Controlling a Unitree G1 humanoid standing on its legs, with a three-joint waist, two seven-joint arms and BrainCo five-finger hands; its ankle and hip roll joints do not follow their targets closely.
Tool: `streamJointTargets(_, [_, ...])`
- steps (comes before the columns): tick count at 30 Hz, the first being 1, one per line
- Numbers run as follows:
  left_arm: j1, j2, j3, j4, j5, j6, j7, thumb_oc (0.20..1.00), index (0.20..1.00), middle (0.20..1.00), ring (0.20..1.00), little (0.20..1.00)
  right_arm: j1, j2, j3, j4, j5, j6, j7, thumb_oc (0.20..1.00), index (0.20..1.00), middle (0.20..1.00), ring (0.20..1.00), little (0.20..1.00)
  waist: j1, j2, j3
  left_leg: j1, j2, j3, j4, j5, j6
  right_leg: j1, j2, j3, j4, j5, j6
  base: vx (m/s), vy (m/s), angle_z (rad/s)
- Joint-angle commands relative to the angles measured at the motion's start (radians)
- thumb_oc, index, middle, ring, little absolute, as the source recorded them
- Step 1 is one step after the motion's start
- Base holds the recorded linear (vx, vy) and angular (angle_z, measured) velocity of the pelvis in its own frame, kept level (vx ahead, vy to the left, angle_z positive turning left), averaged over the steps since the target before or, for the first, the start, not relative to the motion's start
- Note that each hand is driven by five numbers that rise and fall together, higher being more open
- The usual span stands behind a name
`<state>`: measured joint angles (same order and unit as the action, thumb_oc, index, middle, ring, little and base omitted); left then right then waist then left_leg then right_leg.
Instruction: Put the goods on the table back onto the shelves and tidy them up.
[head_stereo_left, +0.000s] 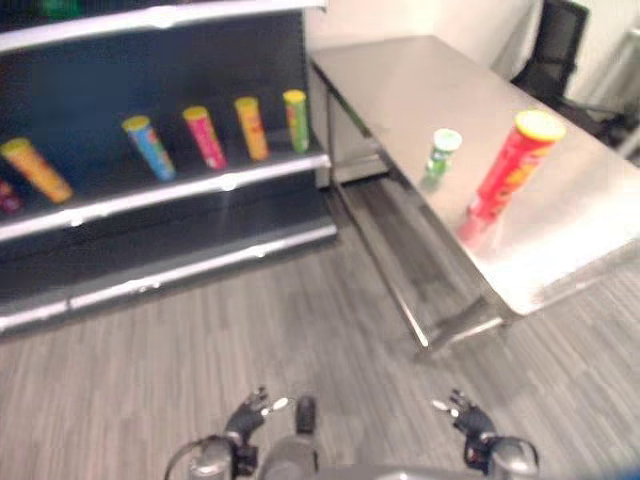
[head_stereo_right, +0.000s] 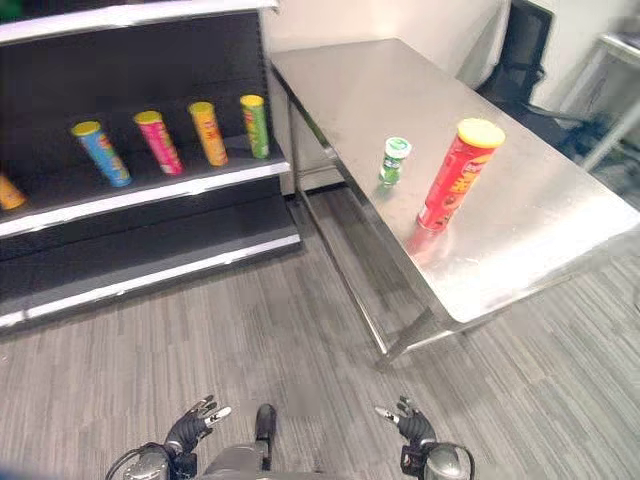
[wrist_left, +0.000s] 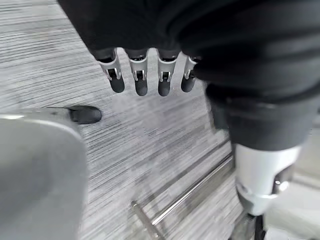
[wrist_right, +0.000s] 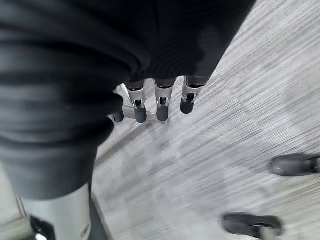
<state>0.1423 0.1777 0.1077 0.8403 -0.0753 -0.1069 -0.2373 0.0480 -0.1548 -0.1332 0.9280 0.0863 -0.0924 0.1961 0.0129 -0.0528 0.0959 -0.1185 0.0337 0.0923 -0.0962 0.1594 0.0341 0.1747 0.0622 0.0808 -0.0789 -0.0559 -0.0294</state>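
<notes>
Red can and green cup (both upright) on table.

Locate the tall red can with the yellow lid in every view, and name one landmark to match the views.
Left eye view: red can stands upright on the steel table, right of centre.
Right eye view: same can, right of centre.
Left wrist view: not in it.
Right wrist view: not in it.
Shared landmark: small green cup beside it.

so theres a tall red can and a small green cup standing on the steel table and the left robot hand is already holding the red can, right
Not quite. The tall red can and small green cup do stand on the steel table, but the left robot hand holds nothing: the left wrist view shows relaxed fingers above the floor.
</notes>
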Motion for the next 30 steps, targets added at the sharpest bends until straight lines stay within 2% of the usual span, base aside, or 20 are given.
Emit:
streamJointTargets(1, [-0.002, 0.021, 0.018, -0.031, -0.004, -0.048, 0.007, 1.000, 1.000, 1.000, 1.000, 1.000, 0.043, -0.013, -0.029, -0.035, -0.005, -0.021, -0.003, 1.000, 1.000, 1.000, 1.000, 1.000, 0.042, 0.021, -0.051, 0.043, 0.025, 0.007, 0.009, -0.105, -0.088, -0.136, -0.180, -0.126, 0.168, 0.164, 0.009, 0.23, 0.239, -0.31])
streamJointTargets(2, [0.001, 0.025, 0.015, -0.038, -0.004, -0.047, 0.009, 1.000, 1.000, 1.000, 1.000, 1.000, 0.048, -0.018, -0.034, -0.038, -0.005, -0.022, -0.003, 1.000, 1.000, 1.000, 1.000, 1.000, 0.036, 0.030, -0.038, 0.068, 0.033, 0.012, 0.009, -0.109, -0.090, -0.160, -0.182, -0.135, 0.224, 0.167, 0.009, 0.11, 0.108, -0.20])
streamJointTargets(3, [0.001, 0.025, 0.015, -0.039, -0.004, -0.047, 0.009, 1.000, 1.000, 1.000, 1.000, 1.000, 0.047, -0.018, -0.034, -0.038, -0.005, -0.022, -0.003, 1.000, 1.000, 1.000, 1.000, 1.000, 0.038, 0.030, -0.036, 0.070, 0.033, 0.014, 0.009, -0.110, -0.090, -0.161, -0.183, -0.133, 0.229, 0.164, 0.009, 0.12, 0.153, -0.26])
streamJointTargets(4, [0.010, 0.027, 0.005, -0.058, -0.011, -0.047, 0.010, 1.000, 1.000, 1.000, 1.000, 1.000, 0.058, -0.026, -0.047, -0.049, 0.003, -0.022, -0.003, 1.000, 1.000, 1.000, 1.000, 1.000, 0.021, 0.056, -0.007, 0.117, 0.042, 0.021, 0.009, -0.119, -0.088, -0.207, -0.182, -0.148, 0.348, 0.152, -0.001, 0.09, 0.143, -0.31])
streamJointTargets(5, [0.009, 0.032, 0.003, -0.054, -0.009, -0.051, 0.013, 1.000, 1.000, 1.000, 1.000, 1.000, 0.060, -0.024, -0.051, -0.051, 0.008, -0.021, -0.004, 1.000, 1.000, 1.000, 1.000, 1.000, 0.013, 0.064, 0.008, 0.132, 0.047, 0.020, 0.009, -0.123, -0.088, -0.230, -0.180, -0.154, 0.393, 0.143, -0.005, 0.13, 0.162, -0.16])
streamJointTargets(6, [0.008, 0.035, 0.000, -0.056, -0.007, -0.051, 0.018, 1.000, 1.000, 1.000, 1.000, 1.000, 0.060, -0.023, -0.062, -0.029, 0.010, -0.024, -0.008, 1.000, 1.000, 1.000, 1.000, 1.000, 0.013, 0.064, 0.014, 0.142, 0.049, 0.028, 0.009, -0.128, -0.091, -0.237, -0.194, -0.178, 0.388, 0.136, -0.005, 0.09, 0.051, 0.05])
streamJointTargets(9, [0.017, 0.035, 0.003, -0.068, -0.009, -0.057, 0.021, 1.000, 1.000, 1.000, 1.000, 1.000, 0.069, -0.024, -0.055, 0.005, -0.004, -0.023, -0.010, 1.000, 1.000, 1.000, 1.000, 1.000, 0.020, 0.047, 0.002, 0.152, 0.048, 0.036, 0.009, -0.142, -0.100, -0.222, -0.238, -0.234, 0.241, 0.128, 0.012, 0.12, -0.049, 0.09])
streamJointTargets(10, [0.018, 0.032, -0.002, -0.077, -0.009, -0.059, 0.021, 1.000, 1.000, 1.000, 1.000, 1.000, 0.073, -0.025, -0.050, 0.022, -0.012, -0.025, -0.011, 1.000, 1.000, 1.000, 1.000, 1.000, 0.017, 0.043, -0.004, 0.156, 0.044, 0.029, 0.009, -0.144, -0.102, -0.238, -0.236, -0.232, 0.170, 0.137, 0.024, 0.15, -0.089, -0.03])
streamJointTargets(12, [0.018, 0.034, -0.014, -0.080, -0.008, -0.056, 0.016, 1.000, 1.000, 1.000, 1.000, 1.000, 0.082, -0.015, -0.052, 0.031, -0.018, -0.027, -0.009, 1.000, 1.000, 1.000, 1.000, 1.000, 0.004, 0.032, -0.015, 0.170, 0.031, 0.014, 0.009, -0.152, -0.094, -0.257, -0.208, -0.205, 0.022, 0.141, 0.023, 0.16, -0.091, -0.06])
streamJointTargets(13, [0.007, 0.049, -0.025, -0.077, 0.000, -0.051, 0.014, 1.000, 1.000, 1.000, 1.000, 1.000, 0.086, -0.008, -0.058, 0.034, -0.015, -0.029, -0.008, 1.000, 1.000, 1.000, 1.000, 1.000, -0.004, 0.021, -0.019, 0.171, 0.022, 0.004, 0.009, -0.158, -0.086, -0.229, -0.194, -0.159, 0.022, 0.142, 0.021, 0.12, -0.082, 0.08])
streamJointTargets(15, [0.005, 0.049, -0.027, -0.069, 0.001, -0.052, 0.016, 1.000, 1.000, 1.000, 1.000, 1.000, 0.089, -0.004, -0.062, 0.050, -0.019, -0.031, -0.008, 1.000, 1.000, 1.000, 1.000, 1.000, -0.005, 0.016, -0.023, 0.171, 0.026, 0.006, 0.009, -0.158, -0.081, -0.221, -0.189, -0.163, -0.005, 0.140, 0.022, 0.05, -0.066, 0.43])
streamJointTargets(16, [0.004, 0.040, -0.038, -0.065, 0.002, -0.056, 0.015, 1.000, 1.000, 1.000, 1.000, 1.000, 0.100, 0.001, -0.063, 0.049, -0.021, -0.036, 0.001, 1.000, 1.000, 1.000, 1.000, 1.000, -0.011, 0.002, -0.049, 0.164, 0.039, 0.023, 0.009, -0.168, -0.080, -0.206, -0.192, -0.178, -0.008, 0.127, 0.030, 0.01, -0.065, 0.82])
streamJointTargets(24, [0.011, -0.015, -0.035, -0.092, -0.014, -0.064, 0.012, 1.000, 1.000, 1.000, 1.000, 1.000, 0.082, -0.022, -0.130, 0.074, 0.032, -0.045, -0.019, 1.000, 1.000, 1.000, 1.000, 1.000, -0.009, 0.004, -0.071, 0.144, 0.071, 0.041, 0.009, -0.149, -0.088, -0.224, -0.173, -0.193, -0.008, 0.121, 0.043, 0.01, -0.087, 0.10])
streamJointTargets(27, [0.021, -0.023, -0.041, -0.075, -0.008, -0.066, 0.012, 1.000, 1.000, 1.000, 1.000, 1.000, 0.088, -0.025, -0.179, 0.077, 0.060, -0.047, -0.030, 1.000, 1.000, 1.000, 1.000, 1.000, -0.018, 0.005, -0.074, 0.152, 0.074, 0.050, 0.009, -0.147, -0.092, -0.220, -0.171, -0.188, -0.008, 0.124, 0.042, 0.01, -0.045, -0.11])
streamJointTargets(30, [0.043, -0.011, -0.036, -0.040, 0.007, -0.068, 0.002, 1.000, 1.000, 1.000, 1.000, 1.000, 0.132, -0.046, -0.331, 0.088, 0.107, -0.039, -0.048, 1.000, 1.000, 1.000, 1.000, 1.000, -0.053, 0.014, -0.085, 0.169, 0.075, 0.066, 0.009, -0.149, -0.093, -0.217, -0.166, -0.185, -0.008, 0.122, 0.041, 0.00, -0.037, -0.13])
